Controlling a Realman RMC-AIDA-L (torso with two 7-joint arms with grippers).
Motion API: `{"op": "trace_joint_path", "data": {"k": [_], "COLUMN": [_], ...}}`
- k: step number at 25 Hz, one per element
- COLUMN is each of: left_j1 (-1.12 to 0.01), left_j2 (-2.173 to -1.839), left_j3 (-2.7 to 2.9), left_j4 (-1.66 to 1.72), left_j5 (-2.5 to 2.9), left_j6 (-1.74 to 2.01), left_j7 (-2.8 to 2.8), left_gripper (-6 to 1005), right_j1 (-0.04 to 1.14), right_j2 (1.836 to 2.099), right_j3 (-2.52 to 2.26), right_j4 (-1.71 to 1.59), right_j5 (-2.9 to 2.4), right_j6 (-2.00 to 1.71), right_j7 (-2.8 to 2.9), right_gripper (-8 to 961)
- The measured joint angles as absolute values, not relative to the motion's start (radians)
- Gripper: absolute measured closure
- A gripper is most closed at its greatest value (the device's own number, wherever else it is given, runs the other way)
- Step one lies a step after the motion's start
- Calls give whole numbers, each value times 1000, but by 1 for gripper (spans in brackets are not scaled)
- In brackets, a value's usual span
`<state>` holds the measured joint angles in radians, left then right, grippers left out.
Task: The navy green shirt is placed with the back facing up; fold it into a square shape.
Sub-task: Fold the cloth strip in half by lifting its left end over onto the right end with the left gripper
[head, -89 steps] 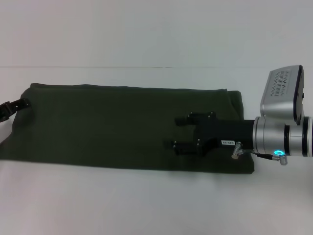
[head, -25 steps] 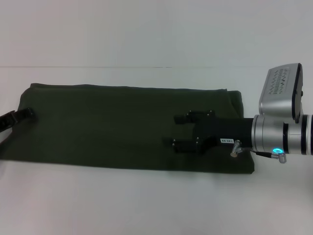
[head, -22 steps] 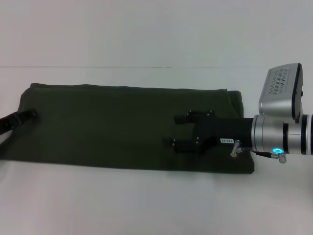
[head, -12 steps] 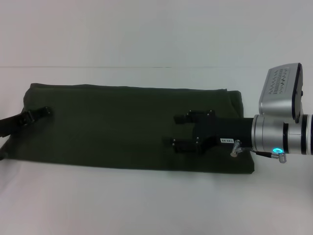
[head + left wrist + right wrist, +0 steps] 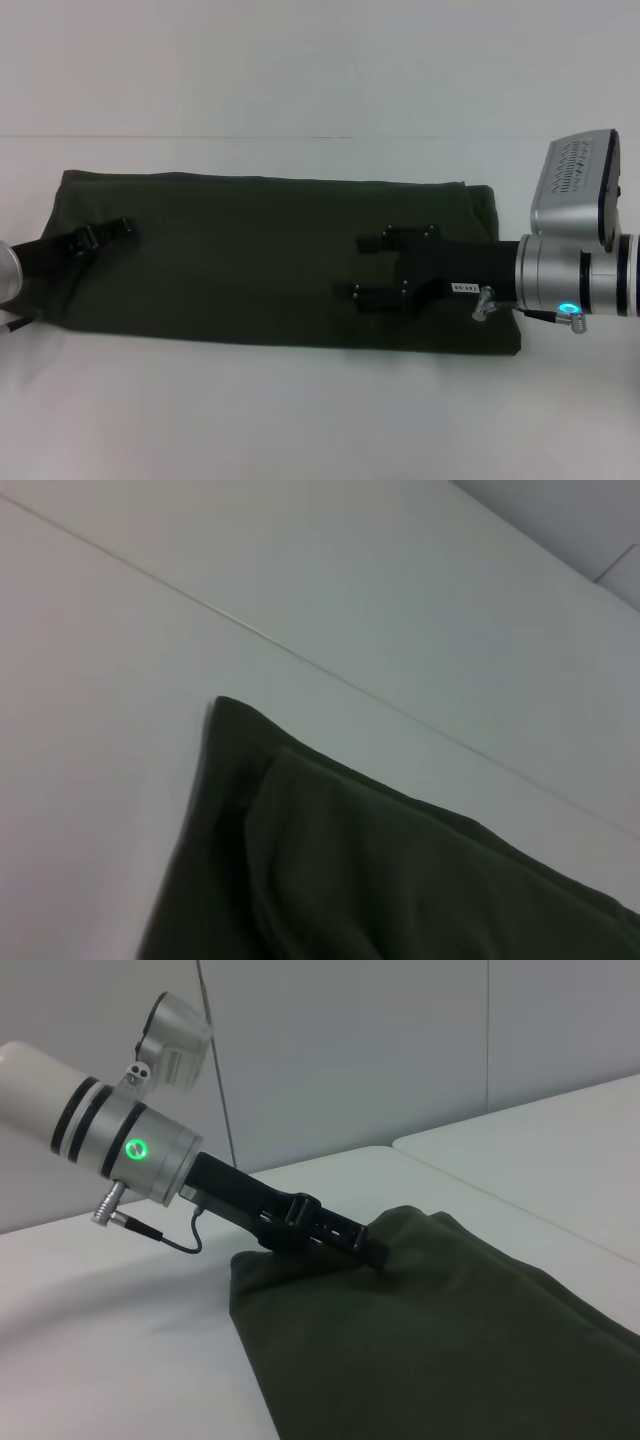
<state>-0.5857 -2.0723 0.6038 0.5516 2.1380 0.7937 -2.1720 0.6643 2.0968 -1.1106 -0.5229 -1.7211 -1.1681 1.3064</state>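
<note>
Operator, your table (image 5: pixel 300 60) is a plain white surface with a thin seam line running across it behind the navy green shirt (image 5: pixel 250 260). The shirt lies flat on it as a long folded band, plain side up, stretching across most of the head view; the left wrist view shows layered folds at one corner of it (image 5: pixel 300 860).

Your right gripper (image 5: pixel 365 268) sits low over the shirt's right half, its two black fingers (image 5: pixel 372 243) spread apart and grasping nothing. The silver wrist behind it reaches past the shirt's right edge.

Your left gripper (image 5: pixel 105 235) lies over the shirt's left end, near the far corner. In the right wrist view (image 5: pixel 345 1235) it rests against the cloth there. You cannot tell whether its fingers are parted or clenched.
</note>
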Motion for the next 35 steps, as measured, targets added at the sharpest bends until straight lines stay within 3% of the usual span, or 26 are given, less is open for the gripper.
{"op": "trace_joint_path", "data": {"k": [10, 19, 24, 30, 35], "left_j1": [-587, -588, -584, -580, -577], "left_j2": [-2071, -2069, -2069, -2064, -2062], "left_j3": [653, 652, 650, 647, 638], "left_j4": [558, 561, 563, 563, 574], "left_j5": [2138, 2139, 2137, 2135, 2130], "left_j6": [787, 785, 786, 785, 797], "left_j7": [-2172, -2173, -2172, -2177, -2181], "left_gripper": [252, 458, 691, 873, 877], "right_j1": [662, 663, 665, 666, 666], "right_j2": [2097, 2097, 2097, 2097, 2097], "right_j3": [-1111, -1111, -1111, -1111, -1111], "right_j4": [-527, -528, -528, -528, -528], "right_j5": [-1721, -1721, -1720, -1719, -1719], "right_j6": [-1172, -1172, -1172, -1172, -1172], "right_j7": [1311, 1313, 1313, 1313, 1313], "right_gripper": [165, 165, 165, 165, 165]}}
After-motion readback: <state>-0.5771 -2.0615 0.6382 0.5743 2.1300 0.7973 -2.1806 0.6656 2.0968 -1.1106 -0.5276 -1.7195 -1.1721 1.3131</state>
